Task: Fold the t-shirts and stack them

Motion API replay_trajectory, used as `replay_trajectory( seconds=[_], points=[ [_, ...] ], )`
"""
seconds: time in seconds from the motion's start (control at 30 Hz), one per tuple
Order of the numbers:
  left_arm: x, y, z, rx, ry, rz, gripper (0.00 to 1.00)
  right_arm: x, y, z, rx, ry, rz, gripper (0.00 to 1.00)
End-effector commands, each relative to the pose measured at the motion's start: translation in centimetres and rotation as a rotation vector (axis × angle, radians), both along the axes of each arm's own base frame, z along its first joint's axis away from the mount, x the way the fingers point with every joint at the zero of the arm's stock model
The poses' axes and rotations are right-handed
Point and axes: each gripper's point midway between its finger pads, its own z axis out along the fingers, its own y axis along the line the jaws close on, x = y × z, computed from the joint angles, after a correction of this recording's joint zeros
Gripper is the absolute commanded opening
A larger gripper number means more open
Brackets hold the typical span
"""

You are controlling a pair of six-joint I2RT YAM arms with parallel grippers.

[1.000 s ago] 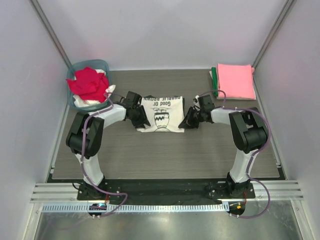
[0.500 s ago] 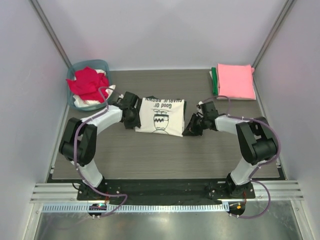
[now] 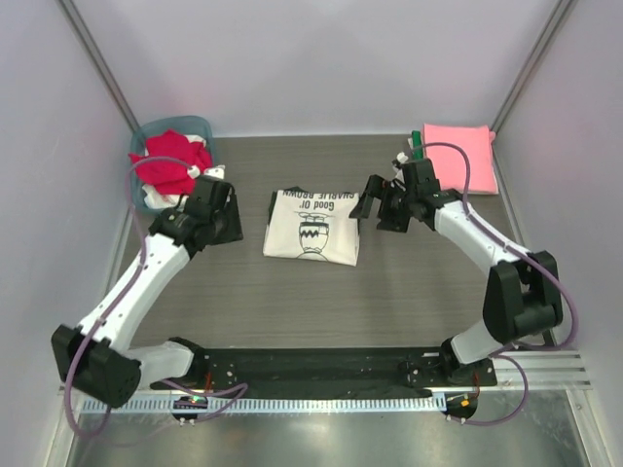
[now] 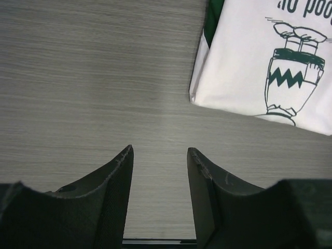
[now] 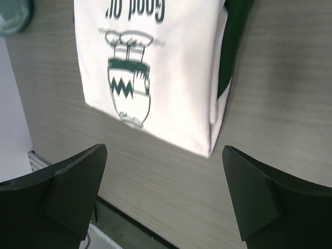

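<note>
The cream shirt (image 3: 311, 226) is found folded into a compact rectangle in the middle of the table (image 3: 292, 302), print side up, between the two grippers and touched by neither. The left gripper (image 3: 220, 212) is held over bare table just to the shirt's left, its jaws parted with nothing between them. The right gripper (image 3: 376, 204) is poised at the shirt's right edge, jaws spread wide and empty. At the far right corner a folded pink shirt (image 3: 459, 156) is laid on a green shirt (image 3: 417, 148), of which only an edge is seen. A red shirt (image 3: 167, 161) is heaped in the basket (image 3: 156, 126) at the far left.

The cream shirt is judged light, soft and limp – nothing in it can be broken, but the fold is easily lost. If only the top layer or a single corner were pinched, the bundle would probably be pulled open. All layers are best taken together at a thick folded edge, such as the right side, where the dark green sleeve (image 5: 228, 57) is tucked under. A grip from both sides at once would be safer – sagging in the middle is to be expected, and the cloth may slide on the smooth table.
</note>
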Motion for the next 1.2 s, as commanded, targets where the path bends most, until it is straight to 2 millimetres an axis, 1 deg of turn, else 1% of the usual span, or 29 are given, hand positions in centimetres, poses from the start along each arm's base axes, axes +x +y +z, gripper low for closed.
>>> replay_trajectory(
  seconds=[0.0,0.03,0.07,0.1,0.13,0.17,0.2,0.23,0.27,0.33,0.4,0.43,0.5,0.53,0.6,0.63,0.67,0.7,0.73,0.77,0.83,0.87,0.93,0.97,1.0,1.03,1.07,1.1,1.17],
  points=[
    [-3.7,1.8,-0.3,0.007,0.027,0.03,0.47,3.3,-1.0,-0.9,-0.058,0.001,-0.022,1.0],
    [-4.3,1.6,-0.2,-0.017,0.026,0.021,0.48,4.9,-0.9,0.1,-0.054,-0.032,-0.027,1.0],
    [-5.0,1.8,-0.2,-0.031,0.026,0.03,0.48,5.7,-0.9,-0.2,-0.06,-0.027,-0.031,1.0],
    [-5.8,2.0,0.1,-0.042,0.003,0.029,0.48,6.7,-1.1,-1.5,-0.07,-0.007,-0.031,1.0],
    [-6.2,2.2,0.2,-0.045,-0.01,0.031,0.48,8.1,-1.0,-1.0,-0.064,-0.027,-0.03,1.0],
    [-6.5,2.5,0.3,-0.045,-0.024,0.033,0.48,8.8,-0.9,-1.2,-0.061,-0.024,-0.028,1.0],
    [-7.1,2.9,0.4,-0.05,-0.051,0.037,0.48,9.6,-0.9,-2.9,-0.062,0.008,-0.018,0.98],
    [-7.2,3.4,0.5,-0.041,-0.075,0.053,0.48,10.8,-0.5,-2.2,-0.05,-0.015,-0.008,0.98],
    [-7.4,3.7,0.5,-0.043,-0.087,0.068,0.48,11.3,-0.4,-2.4,-0.047,-0.016,-0.004,0.97],
    [-7.6,3.5,0.9,-0.091,-0.145,0.075,0.48,12.6,-0.2,-3.6,-0.042,0.001,0.002,0.95],
    [-7.7,3.4,1.1,-0.104,-0.177,0.056,0.48,13.2,-0.2,-4.9,-0.046,0.021,-0.001,0.93],
    [-7.7,3.6,0.8,-0.097,-0.186,0.063,0.48,13.5,-0.1,-6.2,-0.044,0.039,0.002,0.92],
    [-7.6,4.2,1.0,-0.074,-0.205,0.074,0.49,13.8,0.1,-7.4,-0.036,0.05,0.007,0.9],
    [-7.6,4.3,1.1,-0.068,-0.207,0.078,0.49,13.9,0.4,-9.0,-0.027,0.071,0.013,0.89],
    [-7.6,4.1,0.8,-0.066,-0.186,0.074,0.48,14.1,0.6,-10.4,-0.022,0.088,0.015,0.85],
    [-7.6,4.0,0.6,-0.067,-0.175,0.07,0.48,14.2,0.7,-10.7,-0.013,0.085,0.017,0.84],
    [-7.5,4.0,0.5,-0.064,-0.166,0.069,0.48,14.1,0.9,-11.6,-0.007,0.1,0.022,0.82],
    [-7.5,4.1,0.4,-0.057,-0.163,0.075,0.48,14.4,1.0,-11.8,0.0,0.082,0.023,0.8],
    [-7.5,4.1,0.4,-0.057,-0.16,0.076,0.48,14.0,1.1,-12.6,0.003,0.094,0.026,0.78],
    [-7.5,4.1,0.5,-0.056,-0.161,0.077,0.48,13.8,1.2,-13.1,0.015,0.106,0.033,0.72],
    [-7.5,4.2,0.4,-0.054,-0.16,0.078,0.48,13.3,1.3,-14.1,0.018,0.116,0.037,0.64],
    [-7.5,4.2,0.5,-0.055,-0.163,0.079,0.48,13.2,1.3,-14.4,0.02,0.119,0.039,0.54],
    [-7.5,4.2,0.6,-0.056,-0.17,0.083,0.48,12.6,1.3,-15.1,0.027,0.126,0.04,0.46],
    [-7.6,4.3,0.6,-0.055,-0.171,0.086,0.48,12.4,1.3,-15.2,0.031,0.128,0.043,0.32],
    [-7.6,4.4,0.7,-0.054,-0.173,0.089,0.48,12.2,1.5,-15.3,0.044,0.127,0.043,0.26],
    [-7.6,4.5,0.6,-0.05,-0.173,0.095,0.48,12.2,1.6,-15.2,0.054,0.127,0.042,0.19],
    [-7.5,4.5,0.6,-0.049,-0.173,0.099,0.47,12.2,1.7,-14.9,0.065,0.12,0.044,0.05],
    [-7.6,4.6,0.6,-0.046,-0.169,0.1,0.47,12.2,1.9,-14.5,0.079,0.115,0.048,0.01],
    [-7.6,4.7,0.6,-0.043,-0.172,0.107,0.47,12.6,2.3,-12.4,0.106,0.078,0.061,0.01]
  ],
)
